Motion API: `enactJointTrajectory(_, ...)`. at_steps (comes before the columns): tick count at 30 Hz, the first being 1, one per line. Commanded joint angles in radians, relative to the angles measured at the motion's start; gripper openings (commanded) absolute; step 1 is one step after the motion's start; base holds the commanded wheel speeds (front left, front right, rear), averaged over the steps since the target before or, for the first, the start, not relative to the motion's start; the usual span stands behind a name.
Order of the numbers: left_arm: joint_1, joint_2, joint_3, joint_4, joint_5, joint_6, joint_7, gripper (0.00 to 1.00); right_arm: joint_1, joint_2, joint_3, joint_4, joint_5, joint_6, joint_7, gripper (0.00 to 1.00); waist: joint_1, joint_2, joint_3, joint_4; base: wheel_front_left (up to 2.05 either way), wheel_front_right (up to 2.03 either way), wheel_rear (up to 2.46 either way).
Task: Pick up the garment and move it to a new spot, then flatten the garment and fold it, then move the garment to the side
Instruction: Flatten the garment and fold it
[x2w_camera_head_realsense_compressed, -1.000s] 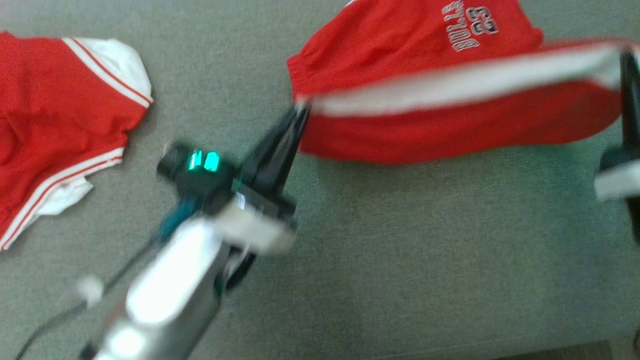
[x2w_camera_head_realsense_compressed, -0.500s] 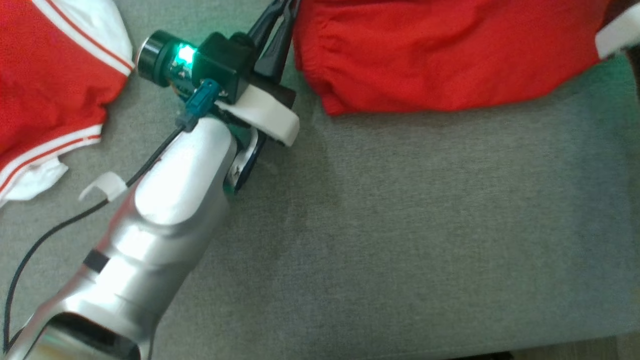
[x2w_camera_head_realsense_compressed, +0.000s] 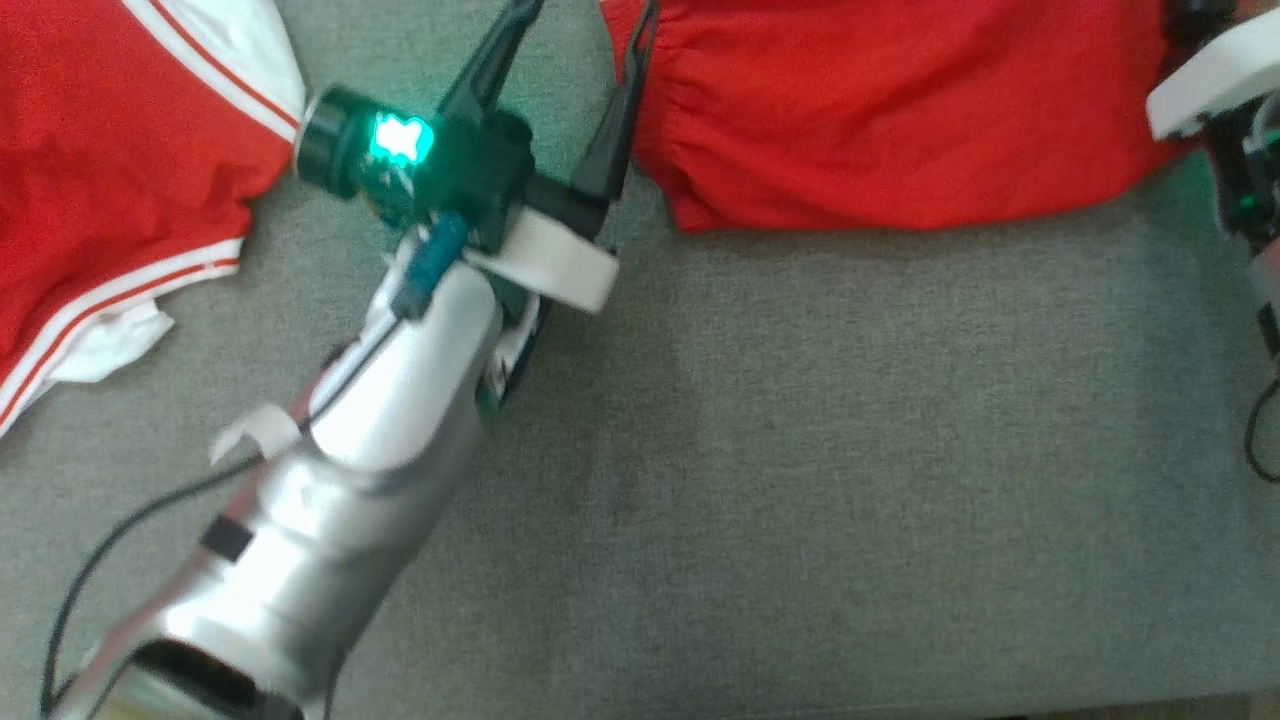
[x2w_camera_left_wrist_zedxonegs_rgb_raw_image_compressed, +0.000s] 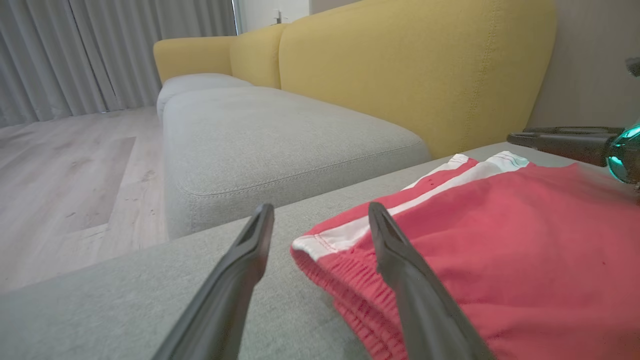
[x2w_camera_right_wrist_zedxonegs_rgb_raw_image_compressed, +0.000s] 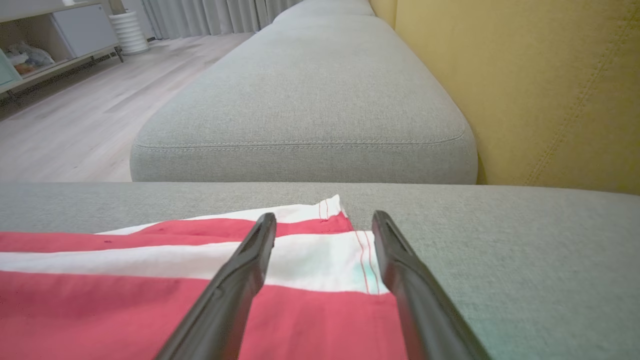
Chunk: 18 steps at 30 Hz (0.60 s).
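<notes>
1. Your left gripper stands wide open and empty, its fingers straddling the waistband corner of the red garment.
2. Your right gripper is spread too, holding nothing, over the garment's white-striped end.
3. The garment lies on the grey sofa cushion.

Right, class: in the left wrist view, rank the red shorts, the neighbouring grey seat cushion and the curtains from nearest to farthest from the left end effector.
1. Red shorts: beside the left end effector, at right.
2. Neighbouring grey seat cushion: ahead, centre.
3. Curtains: far back, upper left.
</notes>
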<state>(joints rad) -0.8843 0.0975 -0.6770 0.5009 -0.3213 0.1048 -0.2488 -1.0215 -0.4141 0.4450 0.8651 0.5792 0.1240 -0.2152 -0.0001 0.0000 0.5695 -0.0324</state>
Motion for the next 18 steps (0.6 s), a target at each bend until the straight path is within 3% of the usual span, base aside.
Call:
enactJointTrajectory(1,0.023,0.015,0.029,-0.039,0.014,0.014,-0.008,1.0,0.041,-0.014,0.013,-0.017,0.016,0.007,-0.014,1.0,0.0001,0.0,-0.013,-0.001,0.0,0.0,0.0)
enactJointTrajectory(10,0.231,0.02,0.096,-0.309,0.083,0.104,-0.013,1.0,0.089,-0.09,0.038,0.084,0.133,0.007,0.08,1.0,0.0001,0.0,-0.059,0.066,0.0,0.0,0.0)
enactJointTrajectory(17,0.386,0.0,0.136,-0.461,0.114,0.099,-0.013,1.0,0.119,-0.115,0.057,0.095,0.264,0.007,0.237,1.0,0.0001,0.0,-0.066,0.156,0.0,0.0,0.0)
enactJointTrajectory(18,0.4,-0.002,0.142,-0.468,0.118,0.097,-0.013,1.0,0.12,-0.124,0.063,0.094,0.267,0.007,0.24,0.38,0.0001,0.0,-0.068,0.164,0.0,0.0,0.0)
